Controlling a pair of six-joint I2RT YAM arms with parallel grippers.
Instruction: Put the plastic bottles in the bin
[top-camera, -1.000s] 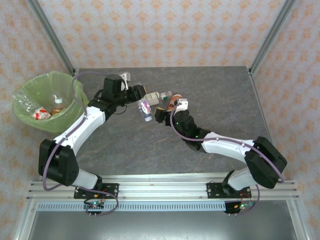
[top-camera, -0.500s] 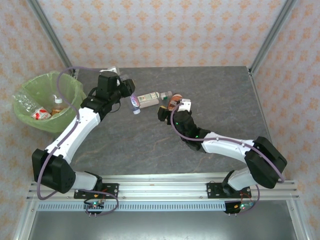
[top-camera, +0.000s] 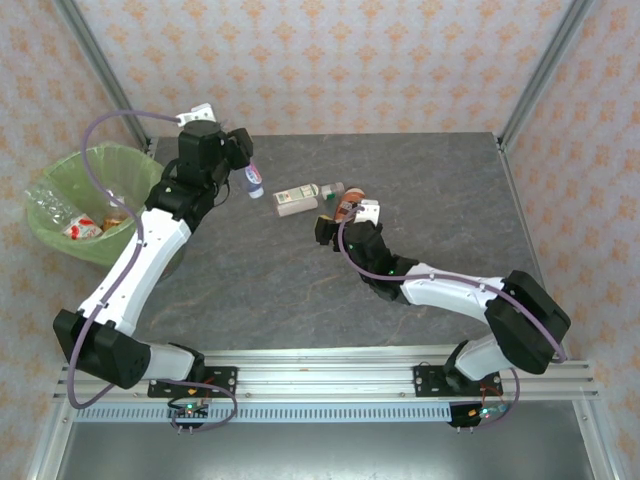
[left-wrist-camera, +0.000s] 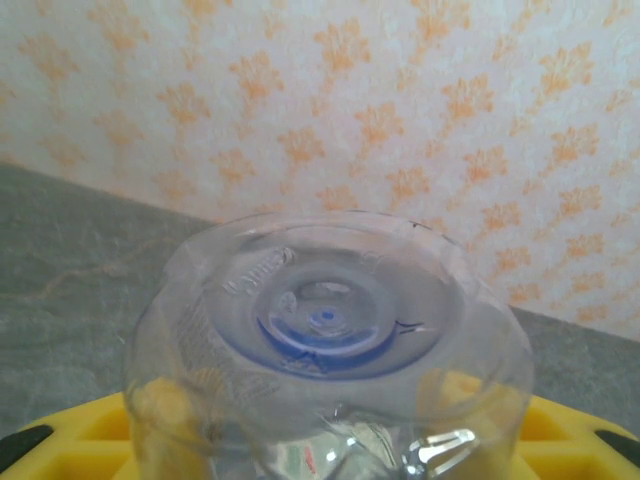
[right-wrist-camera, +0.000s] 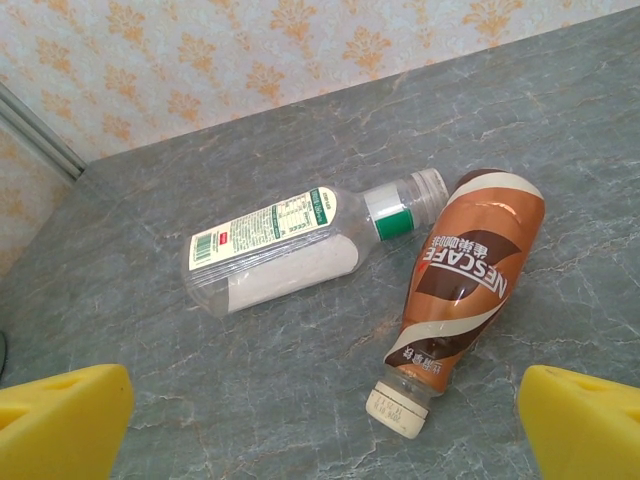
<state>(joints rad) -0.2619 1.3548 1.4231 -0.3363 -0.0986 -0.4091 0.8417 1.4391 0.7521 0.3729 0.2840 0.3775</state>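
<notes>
The held bottle (left-wrist-camera: 325, 330) is seen base-on in the left wrist view, blurred by closeness and cut off by the lower edge — its label and cap are hidden, and the yellow fingers (left-wrist-camera: 570, 440) are mostly covered. From above, the brown-labelled bottle (top-camera: 347, 203) is partly masked by the right gripper (top-camera: 345, 220). The binned bottles (top-camera: 82, 228) are too small to be counted through the bin (top-camera: 45, 238) liner.

On my grey stone table (top-camera: 300, 290) two bottles lie flat. The brown bottle (right-wrist-camera: 457, 280) is just right of the white bottle (right-wrist-camera: 275, 248), its base beside that bottle's neck.
</notes>
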